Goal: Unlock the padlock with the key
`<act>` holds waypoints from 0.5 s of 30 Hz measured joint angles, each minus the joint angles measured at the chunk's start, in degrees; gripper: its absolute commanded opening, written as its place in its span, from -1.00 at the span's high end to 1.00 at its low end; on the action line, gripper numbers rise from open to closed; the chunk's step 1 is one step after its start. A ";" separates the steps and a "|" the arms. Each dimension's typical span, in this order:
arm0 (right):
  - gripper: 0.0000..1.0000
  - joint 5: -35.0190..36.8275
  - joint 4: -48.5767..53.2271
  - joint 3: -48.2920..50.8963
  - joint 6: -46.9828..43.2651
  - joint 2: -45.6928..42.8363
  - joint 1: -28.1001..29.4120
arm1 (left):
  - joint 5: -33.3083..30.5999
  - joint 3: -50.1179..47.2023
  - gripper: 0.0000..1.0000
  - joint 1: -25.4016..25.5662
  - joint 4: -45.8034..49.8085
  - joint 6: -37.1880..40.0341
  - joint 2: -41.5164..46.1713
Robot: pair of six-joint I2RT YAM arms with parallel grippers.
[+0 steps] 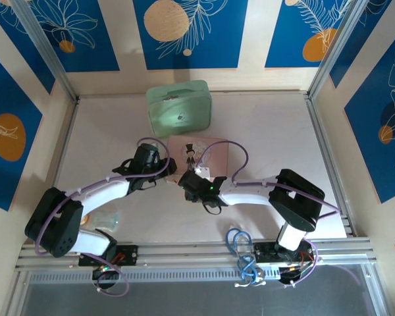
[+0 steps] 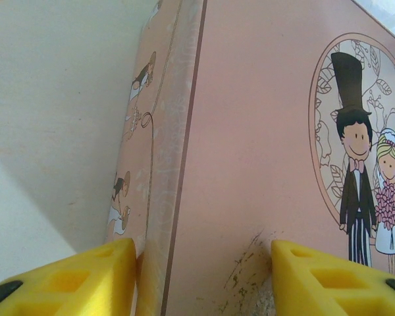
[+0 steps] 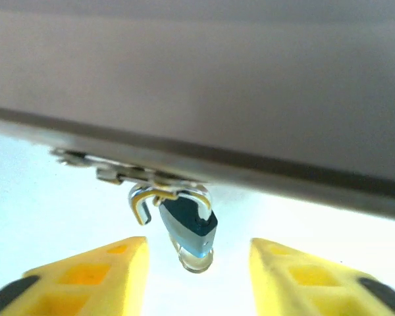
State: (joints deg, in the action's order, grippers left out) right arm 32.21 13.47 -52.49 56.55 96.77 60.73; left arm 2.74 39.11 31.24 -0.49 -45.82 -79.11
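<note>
The blue padlock [image 3: 189,227] hangs at 6 o'clock from the pink box's [image 2: 250,131] latch [image 3: 118,172], untouched inside the released right tool [image 3: 199,253]. The left tool [image 2: 203,263], also released, straddles the box's edge.

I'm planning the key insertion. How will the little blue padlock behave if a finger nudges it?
The padlock seems to hang by its thin shackle from the latch, so it will probably swing or twist away rather than resist. It looks small, so it is likely light. Its glossy body may slip when pinched.
</note>
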 measured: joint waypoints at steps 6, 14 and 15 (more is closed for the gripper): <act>-0.10 -0.11 -1.73 0.00 -2.86 -0.59 -0.44 | 0.00 -0.44 -0.05 0.00 -0.48 -0.70 0.28; 0.08 -1.01 -4.50 0.00 -6.12 -0.59 -0.50 | -0.02 -0.74 -0.02 0.00 -0.85 -1.33 0.37; 0.10 -0.96 -4.50 0.00 -6.40 -0.59 -0.46 | -0.02 -0.83 -0.02 0.00 -0.90 -1.49 0.48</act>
State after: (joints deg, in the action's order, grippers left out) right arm 31.24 8.97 -52.49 50.15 96.18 60.27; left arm 2.72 38.28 31.24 -1.39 -47.31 -78.63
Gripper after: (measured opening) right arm 0.476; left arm 0.515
